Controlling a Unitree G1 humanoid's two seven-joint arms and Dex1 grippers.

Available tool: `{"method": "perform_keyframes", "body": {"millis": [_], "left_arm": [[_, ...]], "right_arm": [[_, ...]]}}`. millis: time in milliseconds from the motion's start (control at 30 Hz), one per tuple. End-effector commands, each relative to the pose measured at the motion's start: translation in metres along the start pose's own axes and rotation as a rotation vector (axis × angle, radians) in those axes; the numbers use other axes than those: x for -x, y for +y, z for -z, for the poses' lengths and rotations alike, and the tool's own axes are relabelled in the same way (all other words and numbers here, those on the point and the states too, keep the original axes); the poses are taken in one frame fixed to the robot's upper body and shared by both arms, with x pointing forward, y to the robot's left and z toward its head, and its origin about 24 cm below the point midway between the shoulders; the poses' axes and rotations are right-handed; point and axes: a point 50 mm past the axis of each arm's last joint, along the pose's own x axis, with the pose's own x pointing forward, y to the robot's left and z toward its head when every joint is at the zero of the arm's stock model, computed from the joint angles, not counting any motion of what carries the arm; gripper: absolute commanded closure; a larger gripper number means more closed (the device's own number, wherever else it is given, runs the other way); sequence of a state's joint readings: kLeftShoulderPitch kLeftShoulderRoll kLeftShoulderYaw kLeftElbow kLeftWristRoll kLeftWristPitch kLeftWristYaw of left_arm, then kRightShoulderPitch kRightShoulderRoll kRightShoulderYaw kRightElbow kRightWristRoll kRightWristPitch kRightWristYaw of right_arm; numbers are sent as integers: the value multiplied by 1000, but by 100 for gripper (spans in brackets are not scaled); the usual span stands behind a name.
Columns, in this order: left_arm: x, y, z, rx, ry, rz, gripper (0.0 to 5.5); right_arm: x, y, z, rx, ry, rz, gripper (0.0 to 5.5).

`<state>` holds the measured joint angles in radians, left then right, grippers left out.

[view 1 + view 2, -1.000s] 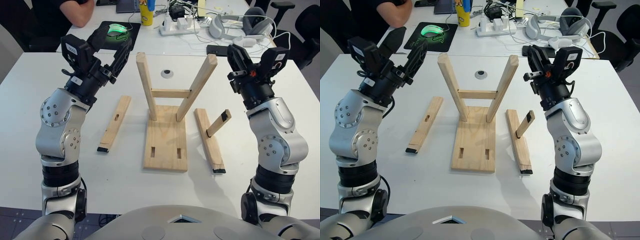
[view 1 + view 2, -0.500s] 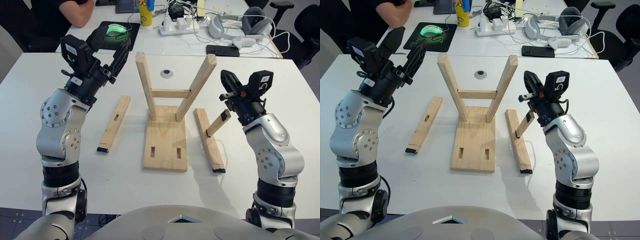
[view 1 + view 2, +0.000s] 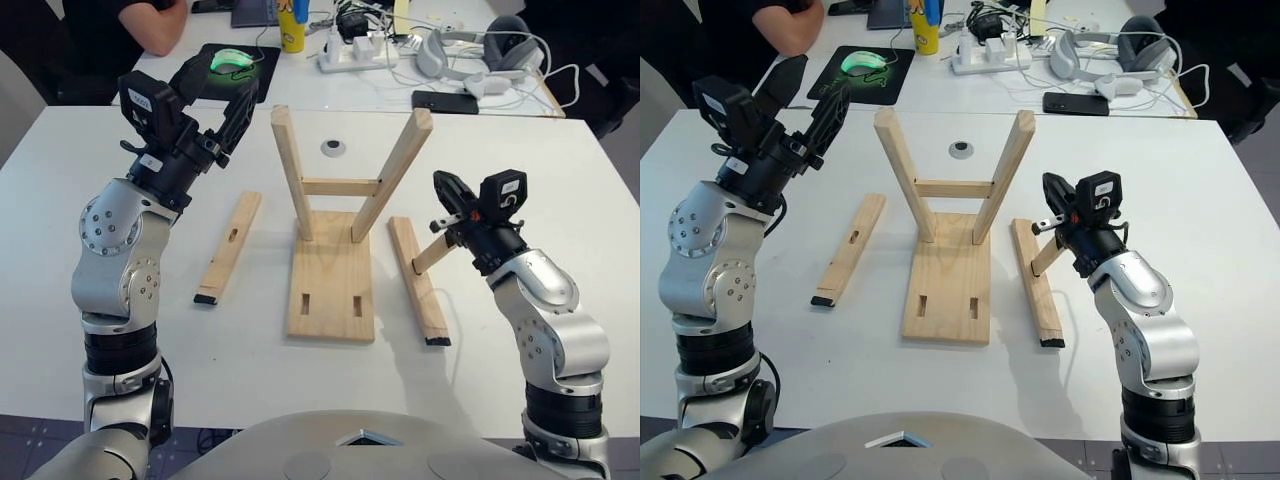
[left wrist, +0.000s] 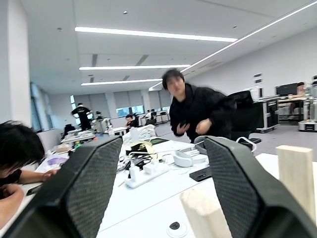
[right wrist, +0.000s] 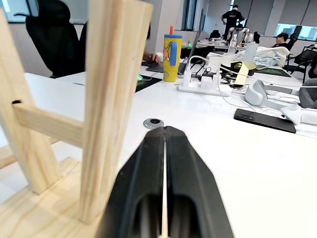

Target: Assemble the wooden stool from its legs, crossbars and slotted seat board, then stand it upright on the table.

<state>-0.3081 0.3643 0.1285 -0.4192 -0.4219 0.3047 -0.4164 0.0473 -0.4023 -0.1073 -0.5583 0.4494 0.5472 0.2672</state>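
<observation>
The slotted seat board [image 3: 330, 295] lies flat mid-table. Two legs [image 3: 292, 170] [image 3: 395, 175] joined by a crossbar [image 3: 340, 186] stand in its far slots, splayed in a V. A loose leg [image 3: 230, 245] lies left of the board. Another leg [image 3: 418, 280] lies right of it, with a short crossbar [image 3: 433, 256] sticking up from it. My right gripper [image 3: 440, 182] is shut with nothing in it, its tip [image 5: 164, 133] well beyond that crossbar's upper end. My left gripper [image 3: 220, 95] hangs open at the back left, above the table, its two fingers [image 4: 94, 188] wide apart.
A round metal grommet [image 3: 335, 148] sits in the table behind the legs. The adjoining desk beyond holds a mouse pad with a lit mouse [image 3: 232, 60], a yellow cup [image 3: 293, 30], a phone [image 3: 445, 100] and a headset [image 3: 470, 55].
My right arm has come down and inward from the back right to the short crossbar on the right leg. The left arm and the wooden parts have not moved.
</observation>
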Motion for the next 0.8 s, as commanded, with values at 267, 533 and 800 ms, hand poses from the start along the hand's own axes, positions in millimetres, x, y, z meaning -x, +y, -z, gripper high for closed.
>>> {"method": "perform_keyframes", "body": {"millis": [267, 533, 800], "left_arm": [[3, -1, 2, -2, 12, -11, 243], [8, 0, 1, -8, 17, -38, 243], [7, 1, 1, -8, 17, -33, 243]], "right_arm": [[-15, -14, -56, -13, -280, 57, 548], [-16, -11, -80, 5, -354, 42, 548], [-13, -3, -78, 10, -339, 12, 548]]}}
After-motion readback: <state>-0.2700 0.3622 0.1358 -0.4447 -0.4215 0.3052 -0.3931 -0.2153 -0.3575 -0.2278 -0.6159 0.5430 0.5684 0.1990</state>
